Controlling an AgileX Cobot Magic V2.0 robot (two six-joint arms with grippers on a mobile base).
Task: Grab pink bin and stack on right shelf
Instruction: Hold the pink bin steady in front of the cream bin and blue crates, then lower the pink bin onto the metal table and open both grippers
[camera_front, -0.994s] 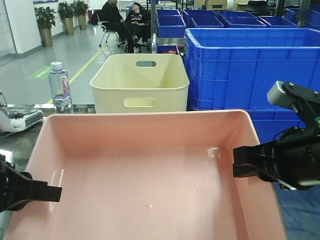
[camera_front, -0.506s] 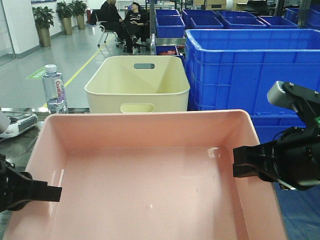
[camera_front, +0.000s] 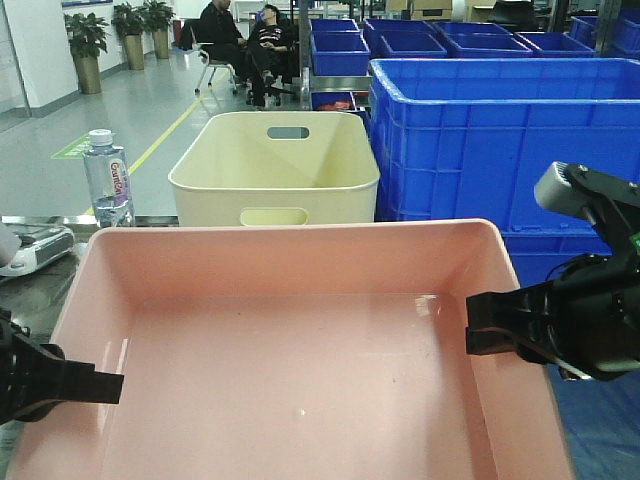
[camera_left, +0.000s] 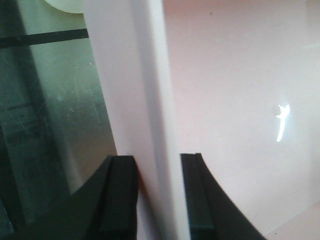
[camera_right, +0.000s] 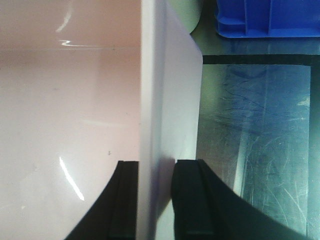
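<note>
Blocked upper centre by cream bin, upper right by blue crate, both just behind pink bin filling lower frame. Hemmed upper left by water bottle. Passable over bare shelf, right half of right wrist view.

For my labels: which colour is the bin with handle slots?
Pale cream bin; the front-facing view shows it best.
</note>
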